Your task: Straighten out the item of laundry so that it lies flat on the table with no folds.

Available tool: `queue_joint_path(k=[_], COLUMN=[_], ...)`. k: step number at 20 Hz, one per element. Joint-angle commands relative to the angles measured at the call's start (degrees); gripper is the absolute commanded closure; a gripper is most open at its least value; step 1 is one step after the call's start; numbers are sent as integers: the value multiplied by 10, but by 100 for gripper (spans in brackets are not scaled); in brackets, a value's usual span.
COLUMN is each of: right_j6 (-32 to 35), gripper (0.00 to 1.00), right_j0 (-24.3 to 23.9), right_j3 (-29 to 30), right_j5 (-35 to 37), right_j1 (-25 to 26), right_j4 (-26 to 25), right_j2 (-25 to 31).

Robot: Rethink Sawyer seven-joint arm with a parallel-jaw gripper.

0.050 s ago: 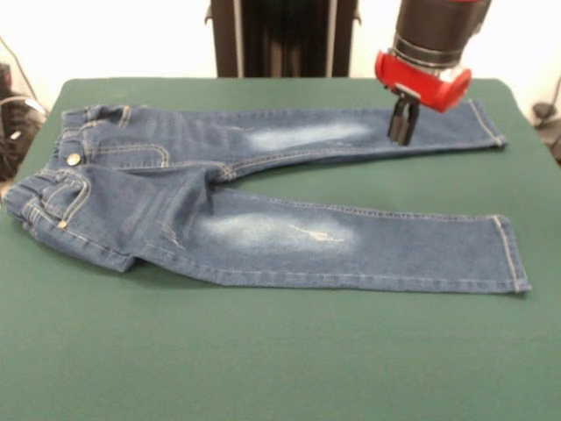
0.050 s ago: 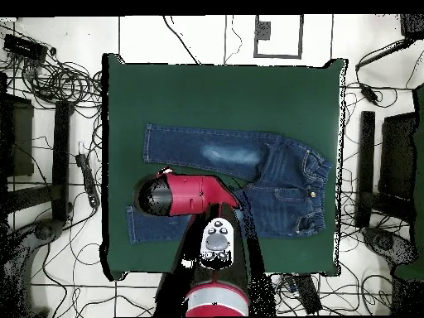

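**Desk:** How much room is there at the edges?

**Photographer:** The table (image 1: 263,368) is only a little wider than the jeans (image 1: 263,232). In the front view a broad bare strip of green runs along the near side, and a narrower one along the far side. The waistband reaches close to the table's left edge in that view; the leg hems stop short of the right edge. Overhead, cables lie on the floor round the table.

**Desk:** Where do the jeans sit against the gripper?

**Photographer:** They lie spread across the table's middle, legs parted in a shallow V. The gripper (image 1: 401,123) hovers over the far leg near its hem, past the faded patch. Its dark fingers look pressed close together, tips above the denim; they pinch no cloth. Overhead, the arm (image 2: 192,197) covers most of that leg.

**Desk:** And the count?

**Photographer:** One pair of jeans, two legs, two whitish patches, one metal button (image 1: 74,159) at the waistband. One arm, one gripper, one table. The hip nearest the camera shows a small fold.
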Motion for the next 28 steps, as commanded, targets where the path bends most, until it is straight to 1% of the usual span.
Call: queue_joint_path(k=[1, 10, 19, 22, 26, 28], right_j6=[-98, -103, -65, -53, -31, -18], gripper=[100, 100, 100, 100, 100, 100], right_j0=[-21, -40, -36, -41, -30, -30], right_j3=[-101, -132, -134, -129, -131, -125], right_j5=[74, 81, 41, 26, 9, 0], right_j1=[69, 98, 130, 139, 152, 158], right_j4=[-56, -80, -94, -93, -96, -88], right_j2=[61, 99, 106, 113, 103, 104])
